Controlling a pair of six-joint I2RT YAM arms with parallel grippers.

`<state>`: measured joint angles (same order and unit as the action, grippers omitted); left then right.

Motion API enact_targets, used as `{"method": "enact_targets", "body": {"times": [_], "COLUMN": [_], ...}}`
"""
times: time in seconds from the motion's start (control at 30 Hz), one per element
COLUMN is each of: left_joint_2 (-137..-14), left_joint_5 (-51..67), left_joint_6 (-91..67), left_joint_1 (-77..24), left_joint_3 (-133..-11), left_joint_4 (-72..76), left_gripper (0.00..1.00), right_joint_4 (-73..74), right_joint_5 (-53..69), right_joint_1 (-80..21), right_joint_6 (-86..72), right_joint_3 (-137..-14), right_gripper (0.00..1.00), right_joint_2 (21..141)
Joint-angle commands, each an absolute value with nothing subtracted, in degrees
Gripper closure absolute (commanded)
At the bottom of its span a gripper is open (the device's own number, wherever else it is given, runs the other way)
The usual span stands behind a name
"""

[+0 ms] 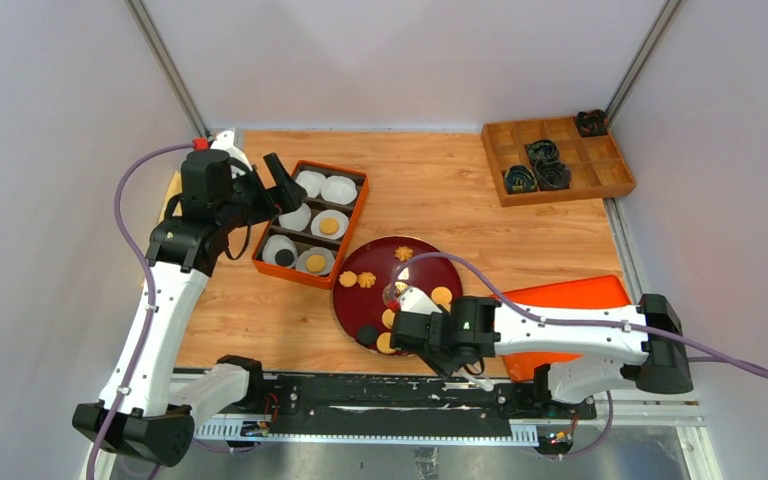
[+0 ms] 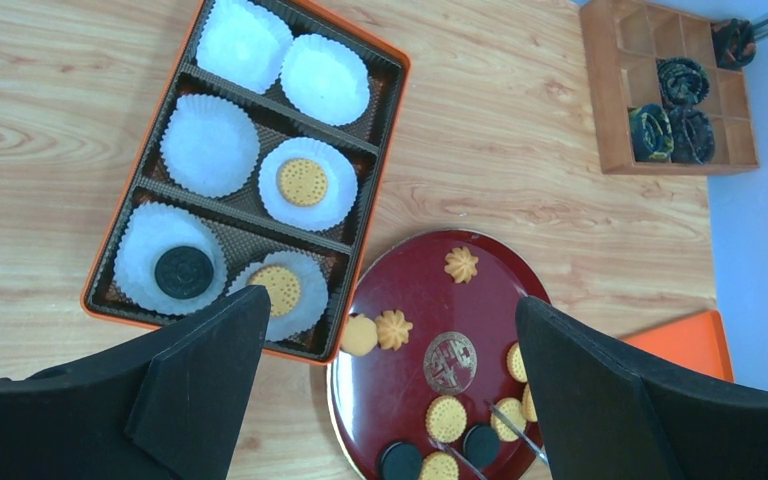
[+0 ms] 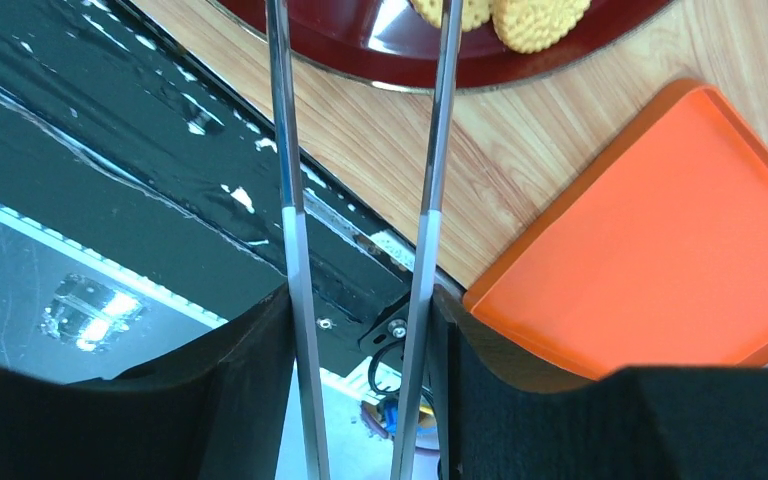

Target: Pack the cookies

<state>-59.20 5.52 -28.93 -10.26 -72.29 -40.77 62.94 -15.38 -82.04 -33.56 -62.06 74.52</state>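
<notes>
Cookies lie on a dark red plate [image 1: 415, 272]: golden flower ones [image 1: 403, 254], round golden ones [image 1: 441, 295] and two black ones [image 1: 367, 334]. They also show in the left wrist view [image 2: 446, 418]. The orange box [image 1: 358, 215] holds white paper cups; three hold cookies: golden [image 2: 302, 181], black [image 2: 183, 271] and golden [image 2: 277, 287]. My left gripper [image 1: 278, 185] hangs open and empty above the box and plate [image 2: 392, 300]. My right gripper [image 3: 360, 300] holds metal tongs [image 3: 288, 150]. The tong tips are over the plate's near side by golden cookies [image 3: 530, 20].
An orange lid [image 1: 570, 300] lies right of the plate, under my right arm, and shows in the right wrist view [image 3: 660, 230]. A wooden compartment tray [image 1: 600, 180] with black coiled rings stands at the back right. The black rail [image 1: 360, 395] runs along the near edge.
</notes>
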Motion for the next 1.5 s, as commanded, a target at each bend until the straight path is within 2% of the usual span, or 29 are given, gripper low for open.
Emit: {"method": "enact_targets", "body": {"times": [0.0,0.43,0.67,0.9,1.07,1.17,1.47], "left_joint_2": [-58.1,-57.6,-57.6,-57.5,-57.1,-57.1,-57.0], "left_joint_5": [5.3,4.3,4.8,6.1,6.8,6.8,6.5], "left_joint_6": [-28.0,-27.6,-27.6,-28.6,-28.8,-28.9,-28.2], "left_joint_1": [-10.4,-10.4,-10.4,-10.4,-10.4,-10.4,-10.4], "left_joint_3": [-72.5,-73.1,-73.4,-73.6,-74.0,-73.9,-72.9], "left_joint_4": [-40.8,-41.5,-41.7,-41.6,-41.6,-41.6,-41.6], "left_gripper": [0.0,0.0,0.0,0.0,0.0,0.0,0.0], "right_joint_4": [62.2,56.3,54.9,57.6,57.7,57.2,55.0], "right_joint_5": [-16.7,-12.9,-10.1,-12.0,-10.5,-9.6,-7.6], "right_joint_1": [-82.5,-77.6,-77.0,-77.0,-77.0,-77.0,-77.0], "right_joint_6": [-31.4,-30.4,-32.9,-37.1,-38.2,-37.9,-36.2], "right_joint_3": [-66.2,-66.3,-63.9,-62.3,-61.4,-61.2,-63.7], "right_gripper": [0.49,0.51,0.51,0.46,0.47,0.51,0.79], "right_joint_2": [75.0,80.6,79.1,75.2,74.6,75.6,79.6]}}
